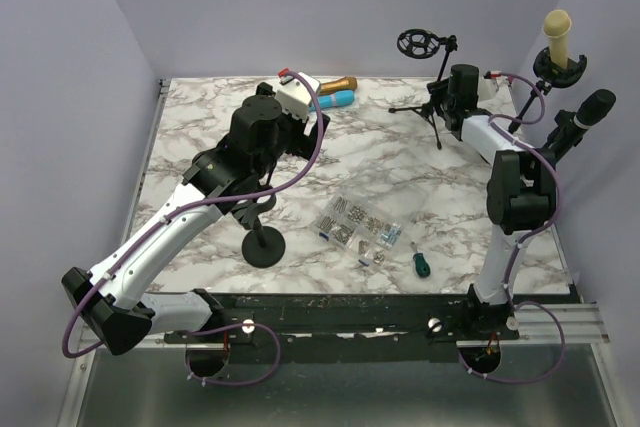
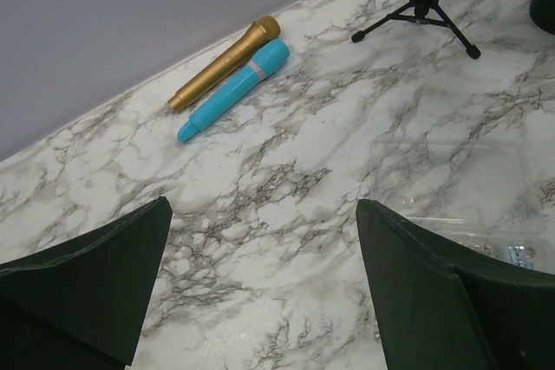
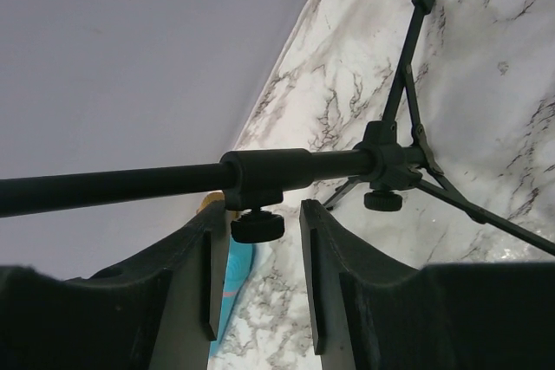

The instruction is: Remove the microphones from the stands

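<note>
Nearest the lens in the right wrist view, the right gripper (image 3: pixel 260 240) stands partly closed, its two dark pads either side of a small knob (image 3: pixel 257 227) that hangs under the collar (image 3: pixel 264 169) of a black pole (image 3: pixel 113 186). A sliver of gap shows on each side, so it has hold of nothing yet. That pole belongs to the tripod stand (image 1: pixel 432 107) at the far side of the marble table (image 1: pixel 200 137), and the ring mount (image 1: pixel 415 44) at its top looks empty. The microphones seated in holders are the cream microphone (image 1: pixel 557 32) and the black microphone (image 1: pixel 597 107), both just off the far right edge, apart from either gripper (which of the two the task means I cannot tell). A gold microphone (image 2: pixel 225 62) and a blue microphone (image 2: pixel 236 88) lie side by side on the table, already free of any stand. The left gripper (image 2: pixel 260 240) hangs wide open and empty above bare marble, well short of them. My reading is that the task is at an early step, with the right arm taking hold of stand hardware, not a microphone. Next it would need either to pinch squarely on that knob or collar, or to go across to a seated microphone and draw it out along its holder's axis without tipping the stand.
</note>
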`<action>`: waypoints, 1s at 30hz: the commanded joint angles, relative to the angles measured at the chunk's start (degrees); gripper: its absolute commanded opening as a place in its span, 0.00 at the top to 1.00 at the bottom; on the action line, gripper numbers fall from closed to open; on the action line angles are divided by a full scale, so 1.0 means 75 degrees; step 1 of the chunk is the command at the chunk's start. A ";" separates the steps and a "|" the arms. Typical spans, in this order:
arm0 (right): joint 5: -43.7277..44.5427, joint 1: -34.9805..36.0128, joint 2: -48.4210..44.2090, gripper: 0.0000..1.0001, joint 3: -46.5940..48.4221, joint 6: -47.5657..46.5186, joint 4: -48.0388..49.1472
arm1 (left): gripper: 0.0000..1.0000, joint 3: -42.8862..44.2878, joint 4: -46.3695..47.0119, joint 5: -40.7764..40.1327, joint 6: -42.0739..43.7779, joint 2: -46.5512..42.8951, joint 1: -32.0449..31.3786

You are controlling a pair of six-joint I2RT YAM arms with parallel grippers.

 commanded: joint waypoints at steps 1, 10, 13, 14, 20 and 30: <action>0.0231 -0.0031 -0.0018 0.58 -0.0042 0.0120 0.0240 | 0.09 0.0248 -0.0081 0.0204 -0.0076 -0.0057 0.0007; 0.0257 -0.0013 -0.0108 0.59 -0.0033 -0.0154 0.0196 | 0.09 0.0271 -0.0104 0.0264 -0.0105 -0.0069 0.0005; 0.0236 0.0003 -0.0140 0.58 -0.0044 -0.0204 0.0186 | 0.09 0.0270 -0.0104 0.0267 -0.0104 -0.0057 0.0000; 0.0261 0.0020 -0.0154 0.58 -0.0024 -0.0237 0.0177 | 0.09 0.0271 -0.0103 0.0264 -0.0099 -0.0057 0.0001; 0.0408 0.0086 -0.0194 0.58 0.0105 -0.0467 0.0089 | 0.10 0.0269 -0.0114 0.0287 -0.0111 -0.0066 0.0001; -0.0550 0.0086 0.0232 0.99 0.0467 -0.1381 0.0219 | 0.09 0.0268 -0.0125 0.0264 -0.0090 -0.0068 0.0001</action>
